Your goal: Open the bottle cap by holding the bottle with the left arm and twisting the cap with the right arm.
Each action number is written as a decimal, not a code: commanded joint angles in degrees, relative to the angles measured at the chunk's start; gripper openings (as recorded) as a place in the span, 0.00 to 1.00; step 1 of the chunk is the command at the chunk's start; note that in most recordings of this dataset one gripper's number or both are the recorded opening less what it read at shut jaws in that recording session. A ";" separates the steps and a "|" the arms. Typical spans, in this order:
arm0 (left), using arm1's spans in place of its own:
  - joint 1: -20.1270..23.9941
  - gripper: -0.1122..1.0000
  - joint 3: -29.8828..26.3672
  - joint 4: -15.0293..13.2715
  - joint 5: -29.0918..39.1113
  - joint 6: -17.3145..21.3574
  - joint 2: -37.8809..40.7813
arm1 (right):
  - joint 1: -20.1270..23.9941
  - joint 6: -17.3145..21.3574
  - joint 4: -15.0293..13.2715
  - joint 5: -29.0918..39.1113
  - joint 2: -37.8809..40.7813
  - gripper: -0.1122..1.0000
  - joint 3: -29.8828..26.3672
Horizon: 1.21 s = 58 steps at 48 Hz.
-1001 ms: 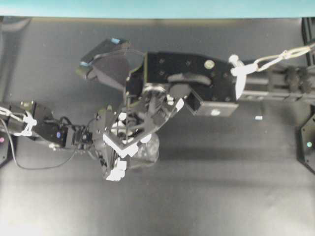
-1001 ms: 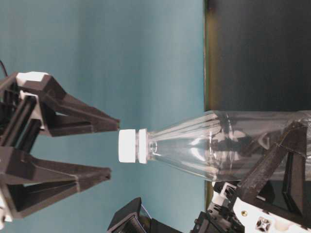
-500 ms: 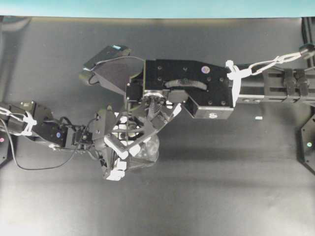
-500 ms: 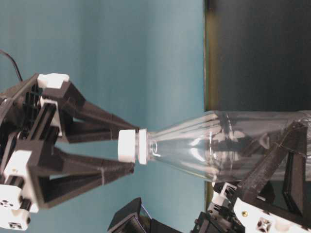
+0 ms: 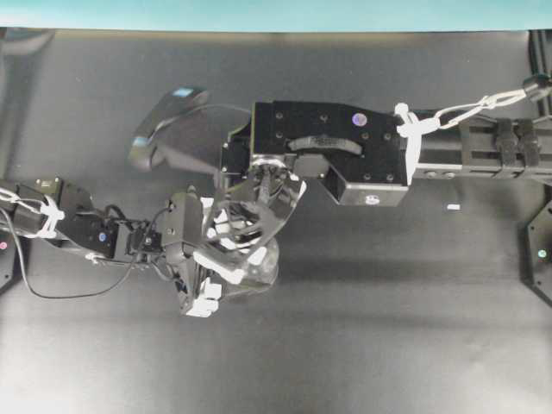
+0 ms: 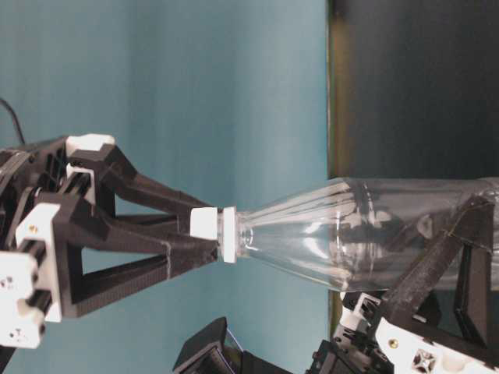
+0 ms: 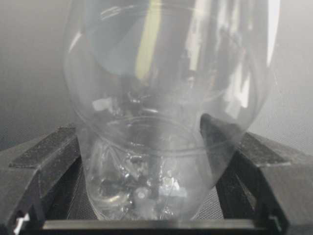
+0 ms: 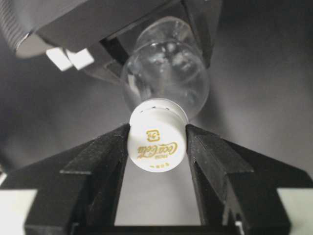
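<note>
Bottle upright on the dark table, its clear round body clamped low down between the two black fingers of the left gripper; in the left wrist view the fingers press the plastic from both sides. Largest in the overhead view is the right arm, reaching in from the right and pointing its gripper straight down over the bottle's neck. A second ago that gripper hung wide open, clear of the cap; half a second ago its fingers were drawing in around it; now both fingers touch the cap's sides, as the right wrist and table-level views show. The left arm has not moved over the same interval. Judged from this, the grasp stage is complete or nearly so, and the twist is the step in hand; whether the cap has begun to turn cannot be told. Cap: small, white, smooth, seated on the neck ring, with a gold printed logo on its top. Bottle wall: thin, transparent, glossy with reflections, apparently empty, so likely to flex under a hard squeeze.
</note>
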 commanded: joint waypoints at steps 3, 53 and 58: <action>0.26 0.84 0.70 -0.09 0.88 -0.26 1.14 | 1.76 -10.20 0.26 0.00 -0.18 0.42 -0.53; 0.09 0.84 1.05 -0.18 0.97 1.93 3.16 | 6.33 -52.73 -0.53 -3.52 -2.64 0.42 5.01; 0.18 0.84 1.05 -0.09 0.97 1.93 3.16 | 6.33 -52.38 -0.62 -3.96 -2.81 0.42 5.54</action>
